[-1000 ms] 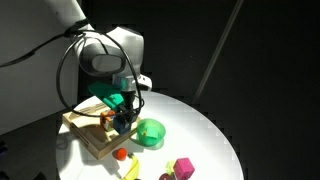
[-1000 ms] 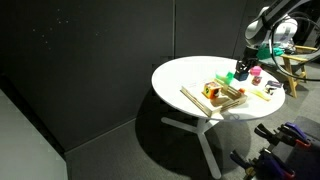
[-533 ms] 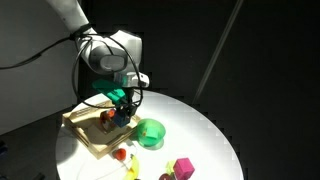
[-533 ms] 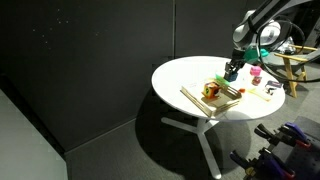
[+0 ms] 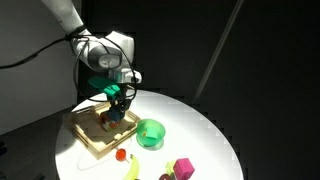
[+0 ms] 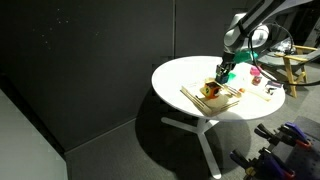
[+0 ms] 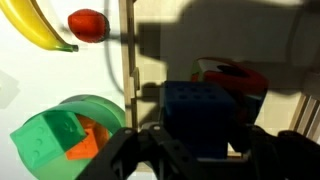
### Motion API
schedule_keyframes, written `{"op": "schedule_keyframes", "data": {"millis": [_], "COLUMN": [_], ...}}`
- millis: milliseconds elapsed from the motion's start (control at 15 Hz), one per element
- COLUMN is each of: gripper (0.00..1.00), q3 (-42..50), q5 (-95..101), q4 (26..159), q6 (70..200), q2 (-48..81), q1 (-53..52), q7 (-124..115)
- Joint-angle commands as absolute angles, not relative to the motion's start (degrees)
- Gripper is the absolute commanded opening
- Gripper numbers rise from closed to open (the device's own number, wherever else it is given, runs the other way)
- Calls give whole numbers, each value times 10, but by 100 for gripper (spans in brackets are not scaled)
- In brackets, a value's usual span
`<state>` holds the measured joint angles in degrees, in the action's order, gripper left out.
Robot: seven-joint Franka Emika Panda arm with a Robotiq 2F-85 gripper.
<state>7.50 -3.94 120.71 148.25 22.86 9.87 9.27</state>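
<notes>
My gripper (image 5: 118, 104) is shut on a dark blue studded block (image 7: 200, 116) and holds it low over a wooden tray (image 5: 92, 137). In the wrist view the block fills the space between the two dark fingers (image 7: 196, 150). A red and orange object (image 7: 236, 76) lies in the tray just behind the block. The tray's wooden rail (image 7: 127, 50) runs up the picture beside it. The gripper also shows over the tray (image 6: 205, 99) in an exterior view (image 6: 222, 72).
A green bowl (image 5: 150, 132) beside the tray holds a green block (image 7: 48, 140) and an orange piece. A banana (image 7: 35, 25), a red fruit (image 7: 88, 24) and a pink block (image 5: 183, 167) lie on the round white table (image 5: 205, 135). The surroundings are dark.
The arm has carried the blue block away from the green bowl and further over the middle of the wooden tray. The other objects have not moved.
</notes>
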Motion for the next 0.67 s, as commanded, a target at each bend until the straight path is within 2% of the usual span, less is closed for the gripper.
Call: {"op": "schedule_keyframes", "data": {"millis": [0,600], "gripper": [30,30], "q3": [65,49], "q5": [-31,-34], "q4": [1193,1195], "q6": [1460,1460], "q2": [226,226], "q1": [97,94], "q7": [79,80]}}
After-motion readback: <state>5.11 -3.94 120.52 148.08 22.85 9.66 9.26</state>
